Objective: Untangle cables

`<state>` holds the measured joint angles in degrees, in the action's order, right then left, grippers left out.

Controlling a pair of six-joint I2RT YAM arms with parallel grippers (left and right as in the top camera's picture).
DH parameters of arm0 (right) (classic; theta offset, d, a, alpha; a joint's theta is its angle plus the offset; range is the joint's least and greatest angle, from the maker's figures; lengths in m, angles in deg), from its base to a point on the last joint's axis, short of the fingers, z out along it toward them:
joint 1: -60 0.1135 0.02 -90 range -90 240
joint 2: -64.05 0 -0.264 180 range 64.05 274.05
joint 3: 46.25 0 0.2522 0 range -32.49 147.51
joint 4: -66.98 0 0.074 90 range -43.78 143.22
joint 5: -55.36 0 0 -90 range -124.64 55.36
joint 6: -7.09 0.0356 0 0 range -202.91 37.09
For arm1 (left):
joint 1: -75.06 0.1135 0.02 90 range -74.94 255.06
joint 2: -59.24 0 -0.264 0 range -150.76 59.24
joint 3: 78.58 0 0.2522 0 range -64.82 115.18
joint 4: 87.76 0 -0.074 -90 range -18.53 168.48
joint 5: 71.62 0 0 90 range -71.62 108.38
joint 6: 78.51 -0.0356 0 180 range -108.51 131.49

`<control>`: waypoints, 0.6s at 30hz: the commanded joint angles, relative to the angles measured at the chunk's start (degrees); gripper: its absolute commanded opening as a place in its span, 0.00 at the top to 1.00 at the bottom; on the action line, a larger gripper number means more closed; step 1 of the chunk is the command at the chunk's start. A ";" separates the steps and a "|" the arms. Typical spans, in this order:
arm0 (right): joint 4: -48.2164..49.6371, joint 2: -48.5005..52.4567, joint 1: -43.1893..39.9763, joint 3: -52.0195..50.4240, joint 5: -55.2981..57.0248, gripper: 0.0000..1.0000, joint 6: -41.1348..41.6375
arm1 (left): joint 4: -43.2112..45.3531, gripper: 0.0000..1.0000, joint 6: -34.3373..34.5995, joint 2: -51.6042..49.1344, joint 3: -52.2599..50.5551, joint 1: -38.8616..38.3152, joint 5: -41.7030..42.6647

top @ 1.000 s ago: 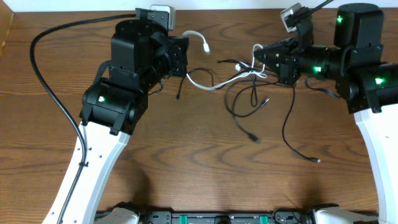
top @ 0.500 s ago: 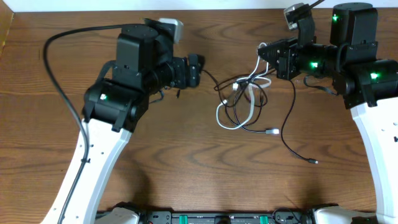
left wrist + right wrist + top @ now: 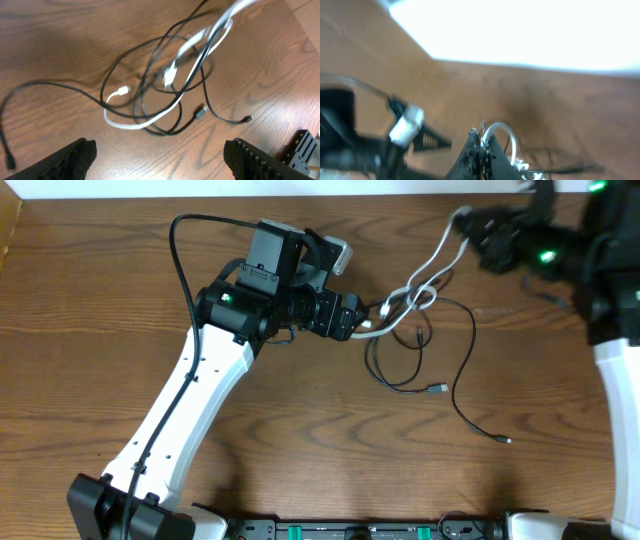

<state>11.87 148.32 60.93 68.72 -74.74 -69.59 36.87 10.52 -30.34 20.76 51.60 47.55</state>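
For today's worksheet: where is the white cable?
Overhead, upper right: the white cable runs from the shut right gripper down-left to beside the open left gripper.

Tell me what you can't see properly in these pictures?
- Overhead: the right gripper is a dark blur near the top edge; its hold on the white cable is unclear.
- Left wrist: the cables smear with motion at top right; which crosses which is unreadable.
- Right wrist: all blurred; the tangle cannot be followed.
- Overhead: the left gripper is a dark lump; whether it touches the cables is unclear.
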 commanded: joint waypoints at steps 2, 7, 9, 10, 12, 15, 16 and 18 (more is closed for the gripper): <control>4.11 -0.79 -2.12 7.28 -1.38 0.99 4.33 | 0.33 0.13 -1.81 0.39 -0.02 0.13 1.01; 7.37 -0.79 -2.03 12.87 -2.71 0.99 6.47 | 0.31 0.13 -1.81 0.39 -0.02 0.13 -0.31; 6.64 -0.79 -1.11 13.22 -2.23 0.99 6.27 | 0.31 0.13 -1.86 0.39 -0.02 0.15 -1.92; 5.03 -0.59 -0.44 13.09 -0.04 0.99 5.53 | 0.33 0.13 -1.84 0.39 -0.02 0.15 -2.43; 0.98 0.31 1.20 12.83 6.58 0.99 3.74 | 0.44 0.13 -1.84 0.39 -0.02 0.15 -2.86; 0.07 2.43 2.62 12.79 8.11 0.99 3.91 | 0.96 0.13 -1.84 0.39 -0.02 0.13 -2.84; 1.90 2.93 2.67 12.79 6.99 0.99 4.98 | 1.18 0.13 -1.84 0.39 -0.02 0.13 -2.84; 5.66 3.08 2.40 12.81 6.51 0.99 7.61 | 1.38 0.13 -1.84 0.39 -0.02 0.15 -2.86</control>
<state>15.15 150.50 63.31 81.42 -69.75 -64.74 38.05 9.69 -30.34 20.76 51.60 45.38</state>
